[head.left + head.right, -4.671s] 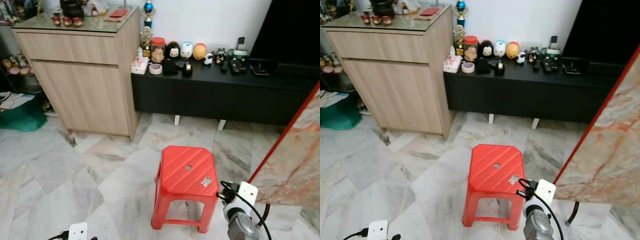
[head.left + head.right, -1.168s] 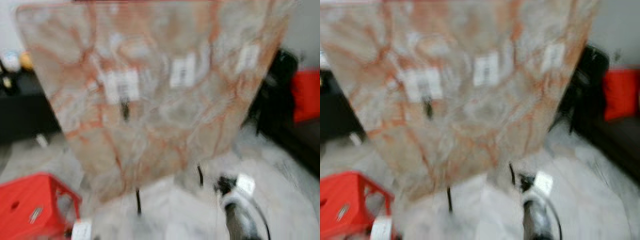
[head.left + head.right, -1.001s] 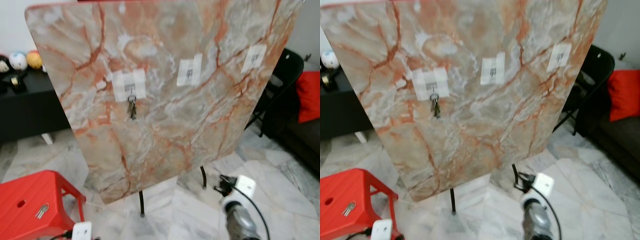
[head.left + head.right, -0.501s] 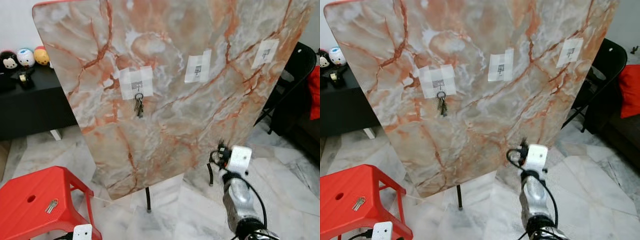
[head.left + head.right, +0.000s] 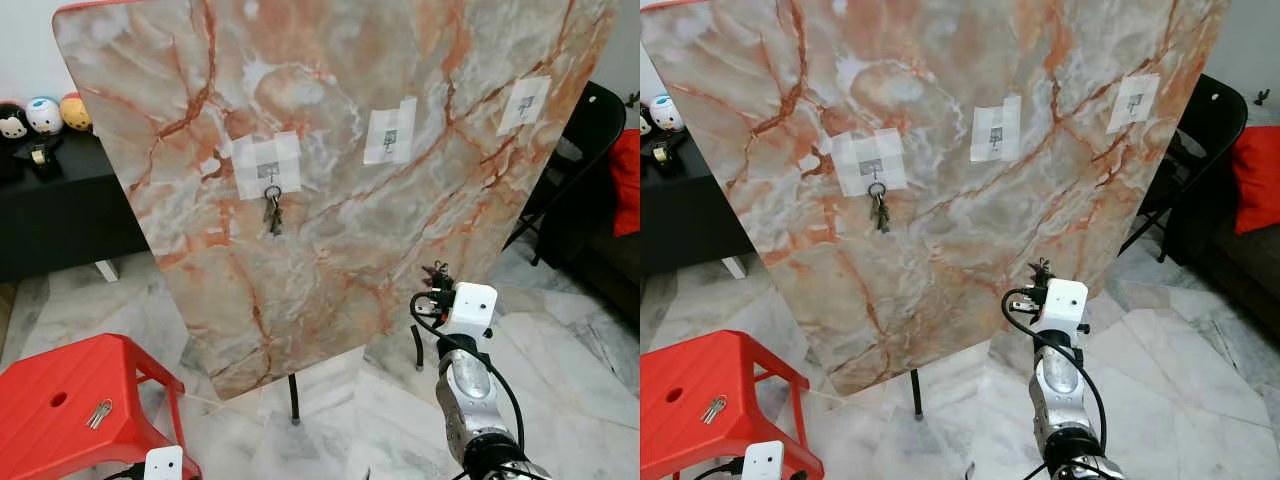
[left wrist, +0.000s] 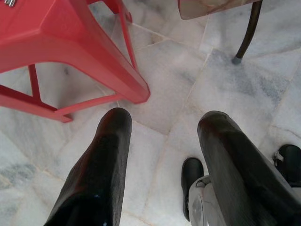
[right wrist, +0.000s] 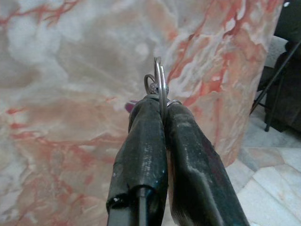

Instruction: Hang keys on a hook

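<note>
A tall marble board (image 5: pixel 350 250) carries three taped hooks. A bunch of keys (image 5: pixel 272 212) hangs from the left hook. The middle hook (image 5: pixel 390 135) and the right hook (image 5: pixel 523 102) are bare. My right gripper (image 5: pixel 436 272) is raised in front of the board's lower part, below the middle hook. It is shut on a key ring (image 7: pixel 159 84) that sticks out past the fingertips. My left gripper (image 6: pixel 164 122) hangs open low over the floor beside a red stool (image 6: pixel 61 37). Another small bunch of keys (image 5: pixel 98 413) lies on the stool's top.
The board stands on thin black legs (image 5: pixel 293 400). A black folding chair (image 5: pixel 590 150) and a red cushion (image 5: pixel 628 180) are at the right. A black low cabinet (image 5: pixel 60 210) with toys is at the left. The floor is marble tile.
The camera has swung from the stool and cabinets to the marble board. Over the last second my right arm has risen toward the board with the key ring.
</note>
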Available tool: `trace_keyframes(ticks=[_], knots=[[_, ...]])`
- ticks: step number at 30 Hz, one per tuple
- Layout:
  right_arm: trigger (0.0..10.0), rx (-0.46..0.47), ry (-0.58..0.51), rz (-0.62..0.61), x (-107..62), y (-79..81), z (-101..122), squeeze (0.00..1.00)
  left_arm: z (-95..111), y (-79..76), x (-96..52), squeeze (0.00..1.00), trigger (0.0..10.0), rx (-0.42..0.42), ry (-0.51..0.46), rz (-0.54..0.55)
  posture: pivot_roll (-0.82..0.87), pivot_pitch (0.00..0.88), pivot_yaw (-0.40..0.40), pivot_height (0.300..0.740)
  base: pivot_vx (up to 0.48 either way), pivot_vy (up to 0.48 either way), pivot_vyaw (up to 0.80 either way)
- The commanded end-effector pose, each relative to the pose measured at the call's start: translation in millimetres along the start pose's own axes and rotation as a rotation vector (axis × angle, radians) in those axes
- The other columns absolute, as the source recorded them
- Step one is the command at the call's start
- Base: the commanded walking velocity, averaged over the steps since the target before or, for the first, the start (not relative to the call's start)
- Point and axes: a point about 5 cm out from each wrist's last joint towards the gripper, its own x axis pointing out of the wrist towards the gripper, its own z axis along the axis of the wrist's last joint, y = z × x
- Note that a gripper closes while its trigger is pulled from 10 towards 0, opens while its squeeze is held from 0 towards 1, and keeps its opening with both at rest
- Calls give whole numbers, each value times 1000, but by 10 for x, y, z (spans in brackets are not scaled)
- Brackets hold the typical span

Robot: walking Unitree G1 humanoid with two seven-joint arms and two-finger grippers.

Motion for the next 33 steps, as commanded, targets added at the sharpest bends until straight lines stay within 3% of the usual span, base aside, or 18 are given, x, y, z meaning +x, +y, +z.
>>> trace_keyframes(ticks=[1, 33], knots=[[10000, -15, -7, 12, -6, 2, 17, 0, -25, 7, -3, 0, 10000, -8, 18, 1, 53, 0, -34, 740, 0, 0, 0], [10000, -22, 35, 52, -23, 9, -36, 0, -42, -37, -8, 0, 10000, -32, 26, -18, 46, 0, -41, 740, 31, 0, 0]])
